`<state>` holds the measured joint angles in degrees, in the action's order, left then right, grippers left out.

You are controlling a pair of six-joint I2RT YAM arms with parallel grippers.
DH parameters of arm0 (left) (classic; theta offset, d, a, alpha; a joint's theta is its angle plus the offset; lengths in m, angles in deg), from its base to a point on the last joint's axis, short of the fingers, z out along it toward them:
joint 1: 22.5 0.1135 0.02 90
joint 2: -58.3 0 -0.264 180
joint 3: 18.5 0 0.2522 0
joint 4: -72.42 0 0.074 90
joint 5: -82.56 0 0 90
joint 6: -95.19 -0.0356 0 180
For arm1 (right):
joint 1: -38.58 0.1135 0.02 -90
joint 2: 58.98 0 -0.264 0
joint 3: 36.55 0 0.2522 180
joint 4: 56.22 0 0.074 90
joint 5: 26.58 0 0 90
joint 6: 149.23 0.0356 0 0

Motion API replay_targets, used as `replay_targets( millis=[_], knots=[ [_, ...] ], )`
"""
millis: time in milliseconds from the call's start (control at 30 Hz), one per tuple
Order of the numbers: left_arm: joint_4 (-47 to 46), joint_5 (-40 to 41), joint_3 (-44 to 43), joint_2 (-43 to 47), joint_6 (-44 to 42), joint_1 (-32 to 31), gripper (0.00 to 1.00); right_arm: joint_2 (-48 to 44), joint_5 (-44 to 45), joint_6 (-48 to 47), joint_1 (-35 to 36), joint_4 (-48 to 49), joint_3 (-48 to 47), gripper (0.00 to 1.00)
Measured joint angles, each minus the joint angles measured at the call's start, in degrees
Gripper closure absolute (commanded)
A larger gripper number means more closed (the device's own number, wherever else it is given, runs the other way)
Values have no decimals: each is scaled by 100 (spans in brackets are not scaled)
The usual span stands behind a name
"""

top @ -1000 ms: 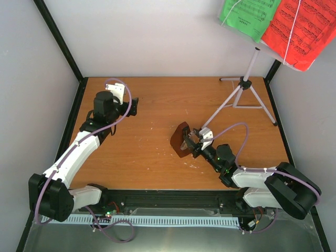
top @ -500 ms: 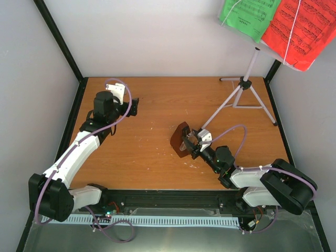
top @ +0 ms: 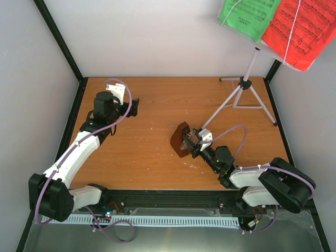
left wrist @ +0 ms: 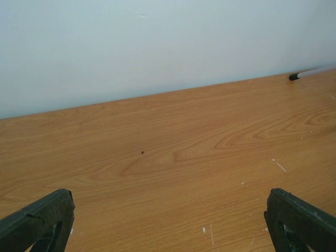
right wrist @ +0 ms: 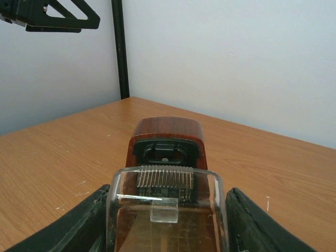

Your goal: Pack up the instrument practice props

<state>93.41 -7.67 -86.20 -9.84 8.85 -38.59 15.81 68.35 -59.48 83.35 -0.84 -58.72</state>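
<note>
Right gripper [top: 191, 140] pinches the brown metronome [top: 179, 140] at centre frame, its clear cover between the fingers. Left gripper [top: 133, 106] is spread at upper left. Print on the music sheets [top: 251, 16], upper right, is too small to read.

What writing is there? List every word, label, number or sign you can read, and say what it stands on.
Nothing can be read as text.
Green music sheet: printed staves and small print, too small to read.
Red music sheet: printed staves, too small to read.
Metronome: no label or number shows on the visible side.
</note>
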Motion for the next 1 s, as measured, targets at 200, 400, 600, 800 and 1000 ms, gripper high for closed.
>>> replay_targets(
  millis=[200, 400, 600, 800, 1000],
  knots=[
    [-2, 0, 13, 0, -2, 2, 1, 0, 68, -61, 0, -22, -13, 47],
    [0, -2, 24, 0, -4, 2, 1, 127, -79, -103, 0, -90, -162, 47],
    [-2, -2, 26, 0, -9, 2, 1, 166, -184, -76, 0, -240, -275, 47],
    [-2, -17, 33, 0, -11, 2, 1, 181, -173, -35, 0, -293, -315, 47],
    [0, -24, 33, 0, -13, 2, 1, 221, -105, 11, 0, -334, -365, 46]
  ],
)
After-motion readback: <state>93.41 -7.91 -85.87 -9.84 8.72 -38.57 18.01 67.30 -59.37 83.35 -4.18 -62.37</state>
